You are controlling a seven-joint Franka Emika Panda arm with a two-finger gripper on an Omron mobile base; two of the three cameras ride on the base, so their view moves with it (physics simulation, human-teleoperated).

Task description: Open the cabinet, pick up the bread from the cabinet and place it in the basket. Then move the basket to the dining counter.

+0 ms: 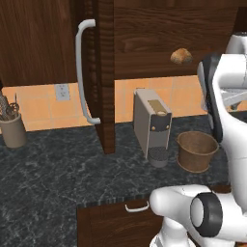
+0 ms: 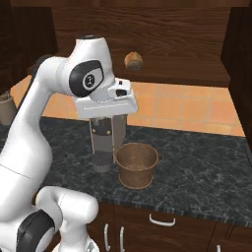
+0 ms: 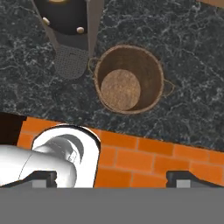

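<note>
The dark wood cabinet stands open, its left door (image 1: 103, 72) swung out edge-on with a long silver handle (image 1: 82, 72). The small tan bread (image 1: 181, 56) (image 2: 133, 60) lies on the cabinet's bottom shelf (image 2: 167, 71). Below it on the black counter sits the round brown basket (image 1: 197, 150) (image 2: 138, 165) (image 3: 129, 78), with nothing inside. My gripper (image 3: 113, 179) (image 2: 112, 123) hangs above the counter's front edge, pointing down near the basket, well below the bread. Its fingers are spread wide and hold nothing. The dining counter is out of view.
A grey coffee machine (image 1: 153, 126) (image 3: 70, 26) stands just left of the basket, almost touching it. A grey utensil cup (image 1: 13, 128) sits at the far left. Low drawers (image 1: 137, 207) run under the black speckled counter (image 1: 58, 173). The cabinet's right door (image 2: 241, 64) juts out.
</note>
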